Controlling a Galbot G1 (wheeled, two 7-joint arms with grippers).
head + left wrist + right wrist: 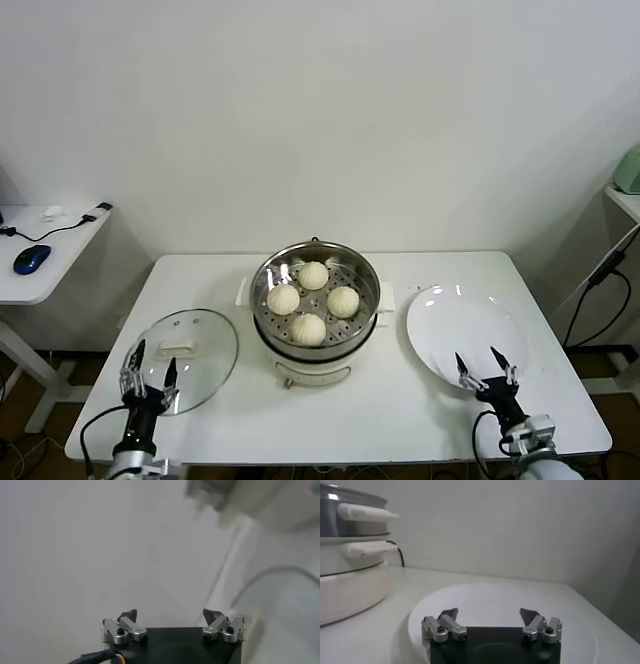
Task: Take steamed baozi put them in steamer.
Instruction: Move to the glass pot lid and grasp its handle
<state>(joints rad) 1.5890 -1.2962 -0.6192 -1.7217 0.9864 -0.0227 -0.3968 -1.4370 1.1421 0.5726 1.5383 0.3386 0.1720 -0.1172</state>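
A: Sitting mid-surface, the steamer (315,305) – round shiny steel pot, perforated tray inside, on a white base w/ side handles. All 4 baozi (313,297) are inside on the tray: small, cream-white, matte, pleated tops, set in a rough diamond, close but apart.

B: And beside it?

A: Lid (188,358) lies flat on the robot's left of the pot – round clear glass, white handle. Plate (462,333) on the right – round, glossy white, nothing on it. Surface (240,410) is a plain white rectangular top, smooth.

B: Pincers?

A: Left pincer (150,364) raised at the near edge, over the lid's near rim, fingers spread wide, holding nothing. Right pincer (485,367) lower at the near edge, over the plate's near rim, also spread wide & empty. Dark metal tips on both.

B: Room?

A: Bare white wall behind. Side desk (45,262) at far left w/ blue mouse (31,258) & cable. Another white stand at far right, black cable hanging by it.
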